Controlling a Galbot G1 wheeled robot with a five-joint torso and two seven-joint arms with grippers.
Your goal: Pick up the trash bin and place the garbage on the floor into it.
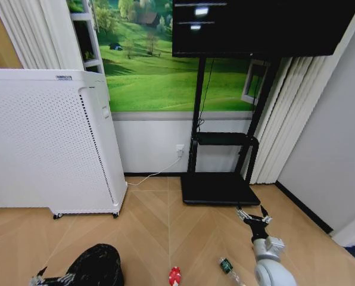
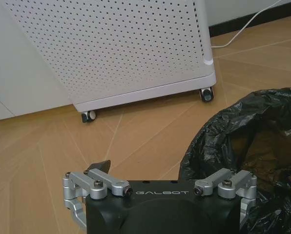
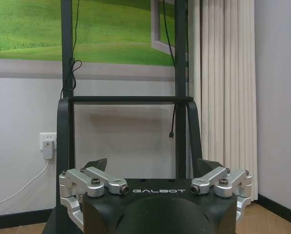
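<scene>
Trash bin (image 1: 98, 266): near left on the wood floor, round, black liner bunched over the rim; the left wrist view looks into its dark mouth (image 2: 262, 141), contents cannot be told.
Left gripper (image 1: 46, 278): at the bin's near-left edge; one finger (image 2: 97, 166) outside the liner, the other hidden in it; open.
Garbage, red-and-white piece (image 1: 175, 276): near centre on the floor, right of the bin, apart from it.
Garbage, green bottle (image 1: 227, 267): lying on the floor right of the red piece, beside the right arm.
Right gripper (image 1: 253, 213): right of centre, held above the floor, jaws spread wide, nothing between them (image 3: 154, 168).
White perforated appliance (image 1: 43, 143): far left, on castors (image 2: 89, 116).
Black stand (image 1: 219, 179): far centre against the wall; the right wrist view adds a wall socket (image 3: 48, 144) beside it.
</scene>
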